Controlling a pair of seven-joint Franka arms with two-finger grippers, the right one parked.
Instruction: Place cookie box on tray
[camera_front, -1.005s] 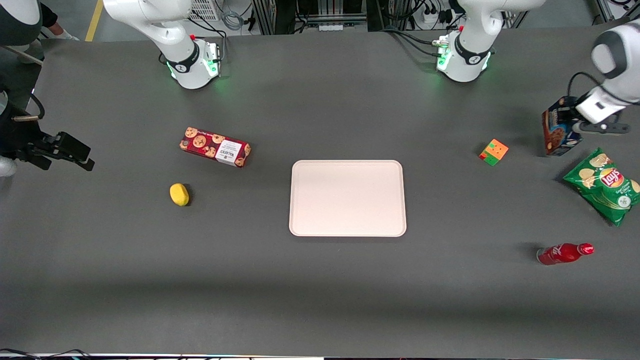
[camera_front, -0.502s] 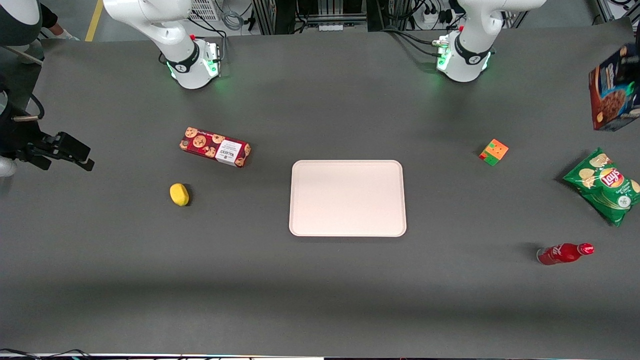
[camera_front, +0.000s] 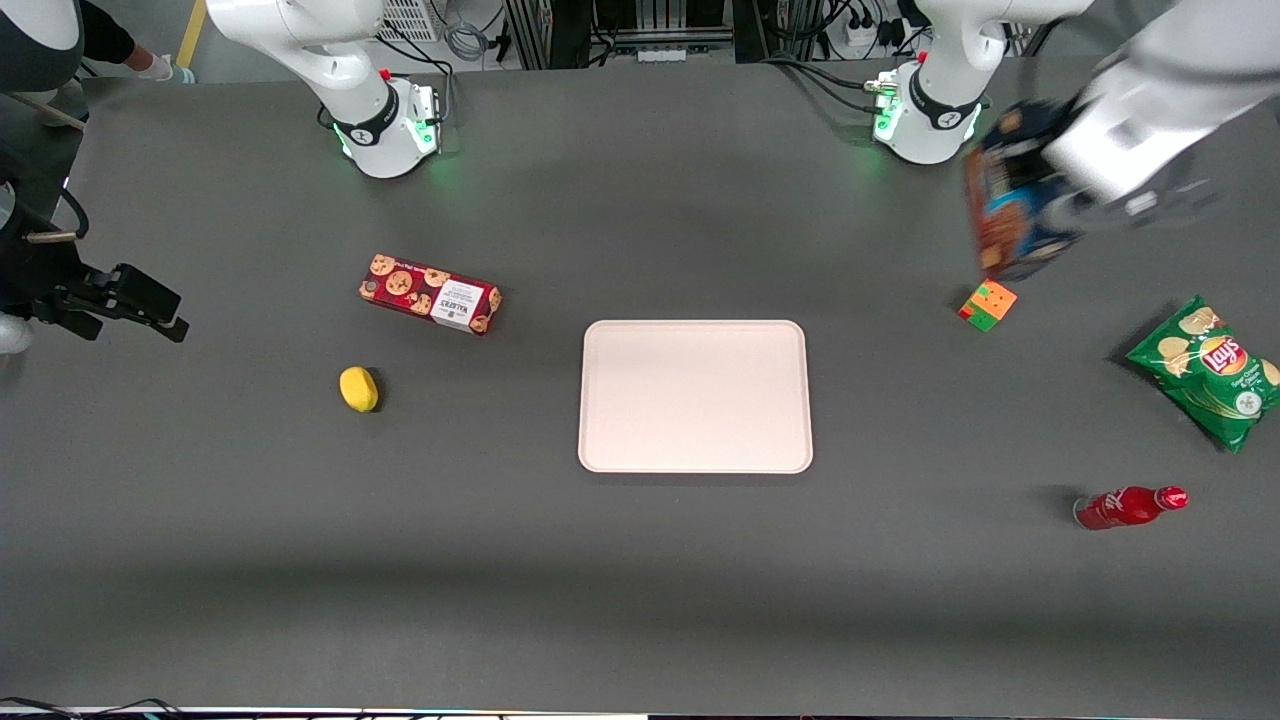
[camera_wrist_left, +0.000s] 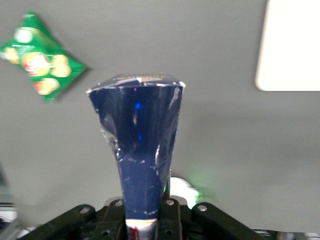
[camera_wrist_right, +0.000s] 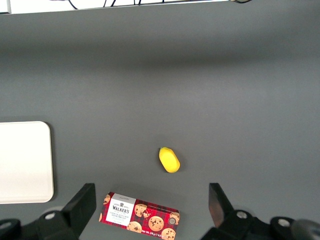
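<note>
My left gripper (camera_front: 1062, 205) is shut on the navy-blue cookie box (camera_front: 1005, 200) and holds it high in the air, above the table near the working arm's base. In the left wrist view the box (camera_wrist_left: 141, 145) stands up between the jaws of the gripper (camera_wrist_left: 145, 212). The pale pinkish-cream tray (camera_front: 695, 395) lies flat in the middle of the table, empty, well apart from the box. An edge of the tray (camera_wrist_left: 292, 47) also shows in the left wrist view.
A colour cube (camera_front: 987, 304) lies on the table just below the held box. A green Lay's chip bag (camera_front: 1205, 368) and a red bottle (camera_front: 1128, 507) lie toward the working arm's end. A red cookie box (camera_front: 431, 293) and a yellow lemon (camera_front: 358, 388) lie toward the parked arm's end.
The left gripper has lifted the cookie box off the table at the working arm's end and carried it up and toward the table's middle, now over the colour cube.
</note>
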